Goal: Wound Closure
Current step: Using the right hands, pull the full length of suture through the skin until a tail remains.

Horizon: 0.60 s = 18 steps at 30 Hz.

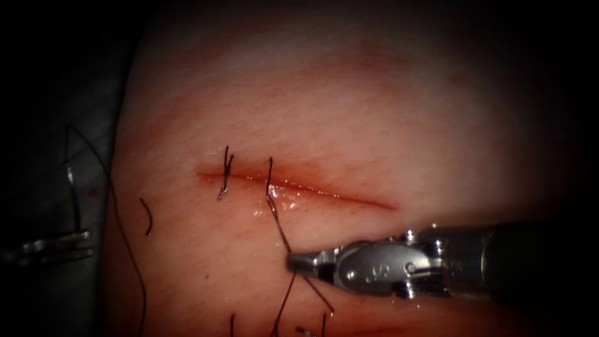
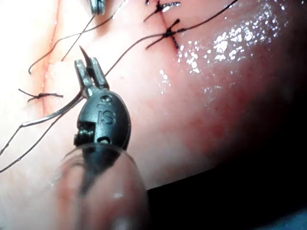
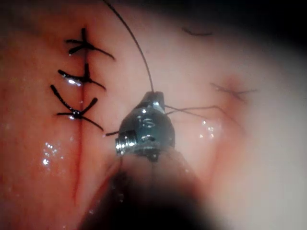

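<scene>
The cut (image 1: 299,187) runs across the tissue (image 1: 374,125), with a tied stitch (image 1: 224,175) near its left end. A second thread (image 1: 277,224) comes out of the cut and runs down to my right tool (image 1: 294,262), whose jaws are shut on it below the cut; the right wrist view shows the same hold (image 3: 153,96). My left tool (image 1: 89,244) lies off the tissue's left edge. In the left wrist view its jaws (image 2: 90,72) are shut on the curved needle (image 2: 53,114) close to the point. The needle is outside the tissue.
A long thread (image 1: 121,237) trails down the tissue's left edge. A short cut end (image 1: 148,217) lies left of the cut, and several loose ends (image 1: 281,312) hang below the right tool. Tied stitches (image 3: 76,112) show beside the right tool.
</scene>
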Tool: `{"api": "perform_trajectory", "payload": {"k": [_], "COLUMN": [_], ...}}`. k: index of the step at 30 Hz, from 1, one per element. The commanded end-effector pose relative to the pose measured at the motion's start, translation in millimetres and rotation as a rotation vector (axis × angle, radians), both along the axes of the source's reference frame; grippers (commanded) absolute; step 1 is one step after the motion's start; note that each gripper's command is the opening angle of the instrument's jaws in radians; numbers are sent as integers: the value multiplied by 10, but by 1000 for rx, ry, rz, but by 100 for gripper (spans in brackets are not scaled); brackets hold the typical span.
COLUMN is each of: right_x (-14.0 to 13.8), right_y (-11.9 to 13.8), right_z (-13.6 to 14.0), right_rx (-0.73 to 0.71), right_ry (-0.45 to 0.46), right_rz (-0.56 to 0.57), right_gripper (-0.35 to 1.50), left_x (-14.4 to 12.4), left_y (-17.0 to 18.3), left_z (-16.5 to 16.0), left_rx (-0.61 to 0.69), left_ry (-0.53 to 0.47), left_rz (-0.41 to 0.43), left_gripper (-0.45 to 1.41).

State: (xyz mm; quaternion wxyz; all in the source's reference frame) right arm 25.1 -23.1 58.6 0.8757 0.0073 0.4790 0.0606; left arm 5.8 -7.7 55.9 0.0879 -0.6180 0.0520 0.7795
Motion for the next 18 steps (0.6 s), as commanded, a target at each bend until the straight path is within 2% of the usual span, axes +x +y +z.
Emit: {"api": "perform_trajectory", "payload": {"k": [1,4,9,13,18], "right_x": [12,18,24,32,36], "right_y": [-21,-44,-61,-86,-109], "right_z": [-18,-51,-71,-85,-91], "right_rx": [-10,-30,-43,-56,-67], "right_ry": [7,28,42,52,46], "right_rz": [-14,-41,-58,-93,-136], "right_gripper": [-35,-35,-35,-35,-35], "left_x": [-6,-6,-6,-6,-6], "left_y": [-3,-3,-3,-3,-3], "left_z": [6,6,6,7,8], "left_rx": [1,2,2,2,2], "left_ry": [1,3,3,3,3], "left_rz": [3,5,5,5,8], "left_gripper": [-45,-45,-45,-45,-45]}}
